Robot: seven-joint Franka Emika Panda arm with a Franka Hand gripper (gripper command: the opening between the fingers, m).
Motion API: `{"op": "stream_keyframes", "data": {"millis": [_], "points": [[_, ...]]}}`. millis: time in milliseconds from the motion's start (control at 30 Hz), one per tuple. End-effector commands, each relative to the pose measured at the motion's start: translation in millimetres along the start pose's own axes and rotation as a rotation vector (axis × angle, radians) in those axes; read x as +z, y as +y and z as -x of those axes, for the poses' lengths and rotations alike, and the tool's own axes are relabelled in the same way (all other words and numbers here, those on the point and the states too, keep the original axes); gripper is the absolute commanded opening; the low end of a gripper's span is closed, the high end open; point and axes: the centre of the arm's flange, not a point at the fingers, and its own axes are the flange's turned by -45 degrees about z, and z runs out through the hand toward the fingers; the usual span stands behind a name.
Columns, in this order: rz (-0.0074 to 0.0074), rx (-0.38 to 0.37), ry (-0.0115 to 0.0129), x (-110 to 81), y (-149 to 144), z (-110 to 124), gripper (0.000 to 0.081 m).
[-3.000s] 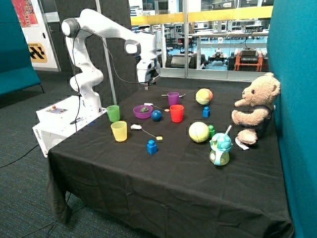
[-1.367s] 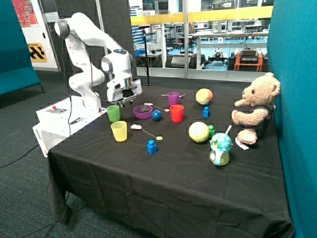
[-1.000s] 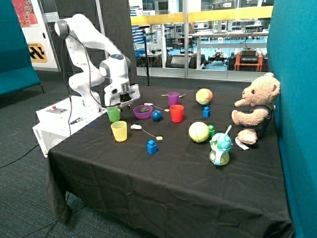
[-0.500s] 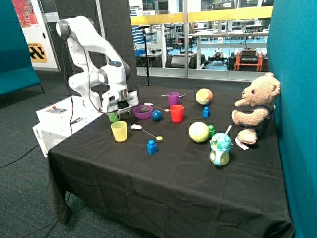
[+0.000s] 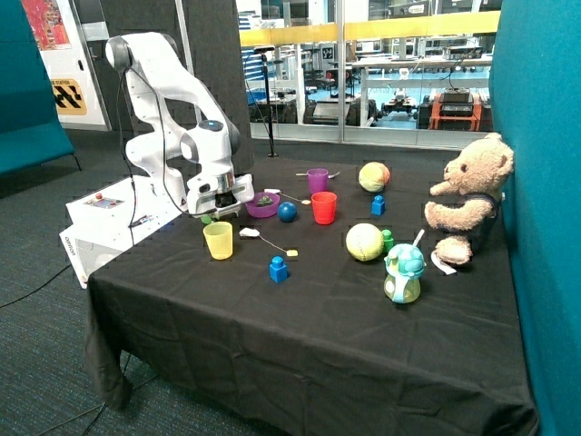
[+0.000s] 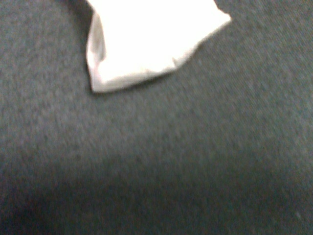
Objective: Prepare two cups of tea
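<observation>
Outside view: the gripper (image 5: 216, 205) sits low over the light green cup (image 5: 206, 218), almost wholly hiding it just behind the yellow cup (image 5: 218, 240), finger state indeterminable, purple cup (image 5: 317, 180) standing far back on the black table (image 5: 300, 309); wrist view: only a white packet (image 6: 146, 39) on dark cloth, no fingers visible.

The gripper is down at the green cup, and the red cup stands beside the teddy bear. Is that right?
Not quite. In the outside view the red cup stands beside the blue ball, far from the teddy bear. The gripper is indeed down at the green cup.
</observation>
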Motion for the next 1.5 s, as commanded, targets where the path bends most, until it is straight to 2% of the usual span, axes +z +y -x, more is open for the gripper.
{"op": "stream_keyframes", "data": {"millis": [0,467,1033,1300,1333,1467], "points": [[-0.0037,-0.013,-0.006,5.5,-6,-17,0.0508],[-0.0038,-0.033,-0.006,7.0,-13,-45,0.0501],[-0.0039,-0.074,-0.0059,12.4,-23,-53,0.0496],[-0.0039,-0.081,-0.0059,18.1,-26,-48,0.0483],[-0.004,-0.102,-0.0059,19.0,-26,-49,0.0481],[-0.004,-0.093,-0.0059,22.4,-30,-51,0.0483]]}}
